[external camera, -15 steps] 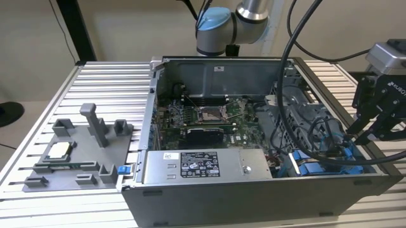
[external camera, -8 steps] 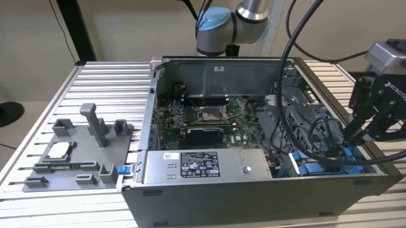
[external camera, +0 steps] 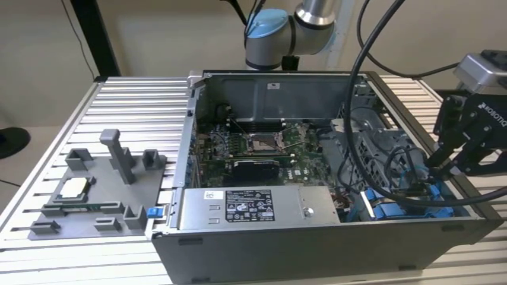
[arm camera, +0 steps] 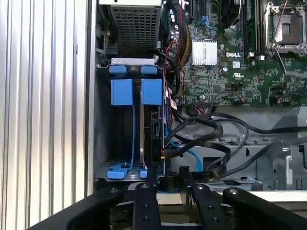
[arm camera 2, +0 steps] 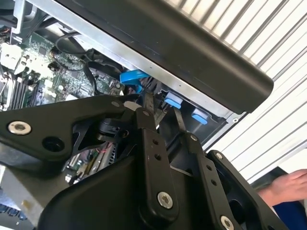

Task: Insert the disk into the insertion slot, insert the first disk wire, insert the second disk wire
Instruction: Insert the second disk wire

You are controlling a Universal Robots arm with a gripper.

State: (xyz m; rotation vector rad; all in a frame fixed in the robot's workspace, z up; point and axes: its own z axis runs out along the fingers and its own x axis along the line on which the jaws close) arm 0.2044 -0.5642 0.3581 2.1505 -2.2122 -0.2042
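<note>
An open computer case (external camera: 317, 249) lay on the ribbed metal surface (external camera: 135, 107), its circuit board (external camera: 262, 148) exposed. In its drive bay (arm camera: 103, 143), toward the surface's edge at the exterior view's right, the blue-framed disk (arm camera: 153, 124) stood on edge in a slot. At the disk's end the tool (arm camera: 168, 173) hovered, fully open and holding nothing.
</note>
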